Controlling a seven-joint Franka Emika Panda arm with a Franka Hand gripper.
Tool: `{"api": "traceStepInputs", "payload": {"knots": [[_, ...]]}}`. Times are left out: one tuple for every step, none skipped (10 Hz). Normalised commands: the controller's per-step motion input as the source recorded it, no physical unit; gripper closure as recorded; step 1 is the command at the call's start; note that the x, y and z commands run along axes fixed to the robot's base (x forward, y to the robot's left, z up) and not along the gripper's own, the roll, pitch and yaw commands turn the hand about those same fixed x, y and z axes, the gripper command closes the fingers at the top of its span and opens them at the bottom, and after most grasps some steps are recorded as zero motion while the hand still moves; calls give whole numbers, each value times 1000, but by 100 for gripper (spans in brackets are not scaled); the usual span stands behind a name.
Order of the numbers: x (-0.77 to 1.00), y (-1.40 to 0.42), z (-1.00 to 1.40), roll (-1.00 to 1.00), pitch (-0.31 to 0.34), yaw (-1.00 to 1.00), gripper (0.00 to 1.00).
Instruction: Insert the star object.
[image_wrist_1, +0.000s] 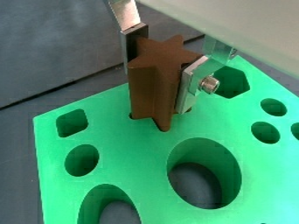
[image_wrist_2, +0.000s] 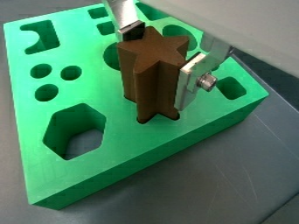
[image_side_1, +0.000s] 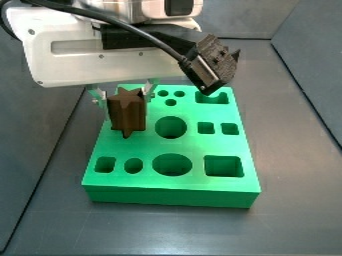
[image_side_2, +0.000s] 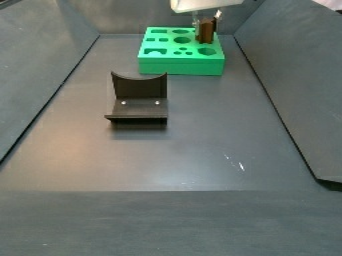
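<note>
Where the dark grey desk (image_side_2: 174, 190) stretches widest in a side view, the fixture (image_side_2: 136, 99) stands alone on it, well apart from the green board (image_side_2: 183, 53) at the far end. That green board (image_side_1: 187, 160) is a thick block cut with round, square, hexagonal and other openings. Over one of its corners hangs the robot's white arm (image_side_1: 94, 45), with a black cable looping beside it. Below it the hand (image_wrist_2: 158, 54) is clamped on the star object (image_wrist_2: 152, 79), its silver fingers (image_wrist_1: 193, 80) pressing opposite ridged sides near the top. The star object (image_wrist_1: 158, 83) stands upright, its lower end sitting in an opening of the board; how deep it sits cannot be told.
</note>
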Motion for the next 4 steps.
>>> {"api": "traceStepInputs", "payload": {"knots": [[31, 0, -586, 81, -301, 0, 100], [0, 0, -757, -67, -213, 3, 100], [0, 0, 0, 0, -23, 0, 100], [0, 0, 0, 0, 0, 0, 100]]}}
